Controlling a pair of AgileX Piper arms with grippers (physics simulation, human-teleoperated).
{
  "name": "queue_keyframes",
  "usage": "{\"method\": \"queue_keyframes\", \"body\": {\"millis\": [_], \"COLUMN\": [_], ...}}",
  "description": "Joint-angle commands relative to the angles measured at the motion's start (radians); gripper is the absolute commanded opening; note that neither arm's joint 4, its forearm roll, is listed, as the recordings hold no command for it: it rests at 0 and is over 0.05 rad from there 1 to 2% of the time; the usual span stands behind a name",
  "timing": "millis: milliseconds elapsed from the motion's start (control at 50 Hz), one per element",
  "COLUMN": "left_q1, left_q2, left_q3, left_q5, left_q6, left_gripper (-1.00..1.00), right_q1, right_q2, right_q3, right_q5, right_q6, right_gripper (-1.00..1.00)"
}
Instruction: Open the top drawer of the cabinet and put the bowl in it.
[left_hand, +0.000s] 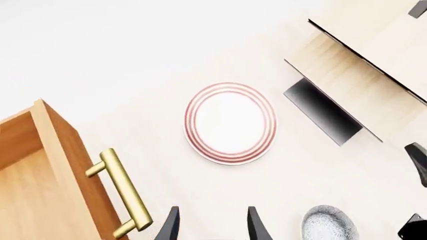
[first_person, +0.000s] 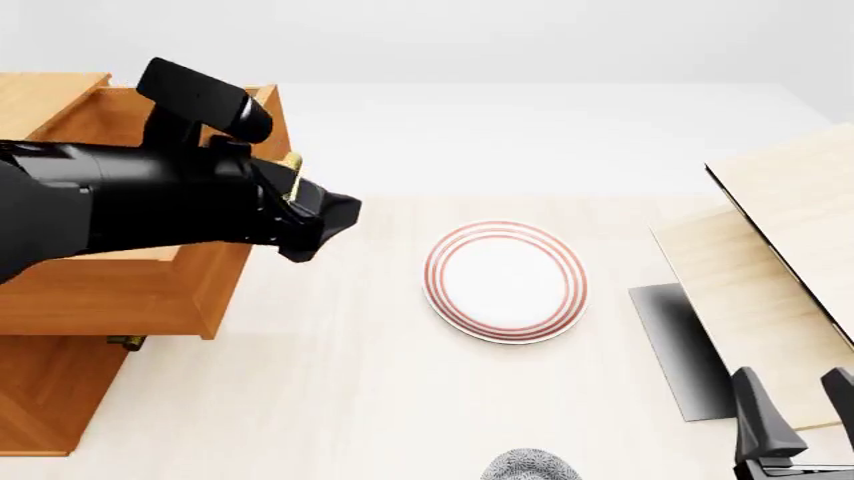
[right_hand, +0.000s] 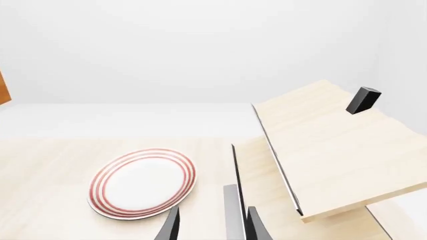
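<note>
while the drawer (first_person: 120, 270) stands pulled out, the bowl (first_person: 531, 466) sits at the table's near edge, untouched; likely light, rigid, slippery, so pinch its rim. left gripper (left_hand: 212, 225) and right gripper (right_hand: 212, 224) both spread, empty.

Grey-speckled bowl (left_hand: 328, 223), red-ringed white plate (first_person: 506, 280), orange-brown cabinet (first_person: 80, 300).

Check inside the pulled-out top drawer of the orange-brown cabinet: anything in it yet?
Nothing visible: the open orange-brown wooden top drawer shows bare wood in the left wrist view. In the front view the black left arm covers most of its interior. The speckled grey-blue bowl sits on the table.
</note>
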Motion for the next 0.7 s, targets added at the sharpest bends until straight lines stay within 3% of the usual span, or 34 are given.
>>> {"method": "queue_keyframes", "body": {"millis": [20, 340, 700], "left_q1": [-0.032, -0.087, -0.135], "left_q2": [0.012, 0.016, 0.058], "left_q3": [0.077, 0.145, 0.279], "left_q5": [-0.067, -0.120, -0.259], "left_q6": [0.025, 0.042, -0.020], "left_gripper": [1.00, 1.00, 1.00], "right_q1": [0.000, 0.000, 0.000], "right_q2": [-0.001, -0.001, -0.001], "right_q3": [0.001, 0.001, 0.001], "right_q5": [0.000, 0.000, 0.000], "right_q6": [0.000, 0.000, 0.000], "right_gripper": [1.00, 1.00, 1.00]}}
